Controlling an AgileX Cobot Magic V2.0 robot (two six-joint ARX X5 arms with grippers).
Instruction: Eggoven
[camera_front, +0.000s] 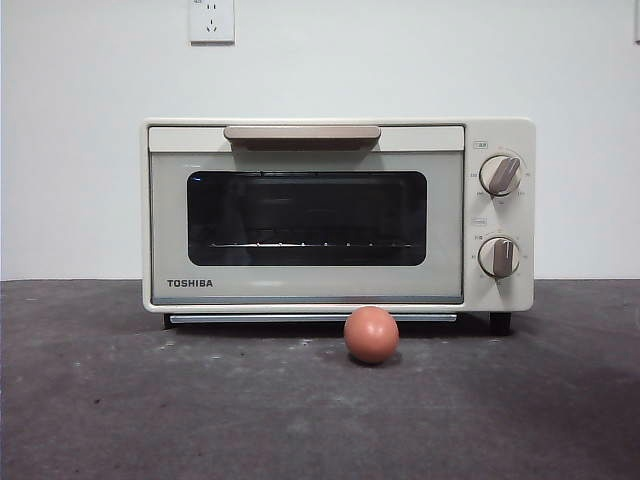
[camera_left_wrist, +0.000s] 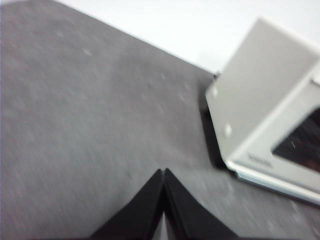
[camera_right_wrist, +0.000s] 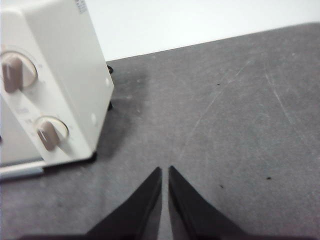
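A small reddish-brown egg (camera_front: 371, 334) lies on the dark grey table (camera_front: 150, 400) just in front of the cream TOSHIBA toaster oven (camera_front: 338, 213). The oven's dark glass door (camera_front: 307, 218) is closed, with a beige handle (camera_front: 302, 133) on top and two knobs (camera_front: 499, 174) on its right. No arm shows in the front view. My left gripper (camera_left_wrist: 164, 171) is shut and empty above bare table, off the oven's left side (camera_left_wrist: 260, 95). My right gripper (camera_right_wrist: 165, 170) is shut and empty over bare table, off the oven's knob side (camera_right_wrist: 45, 100). The egg is hidden from both wrist views.
A white wall with a power socket (camera_front: 211, 20) stands behind the oven. Dark table surface spreads to both sides of the oven and in front of the egg.
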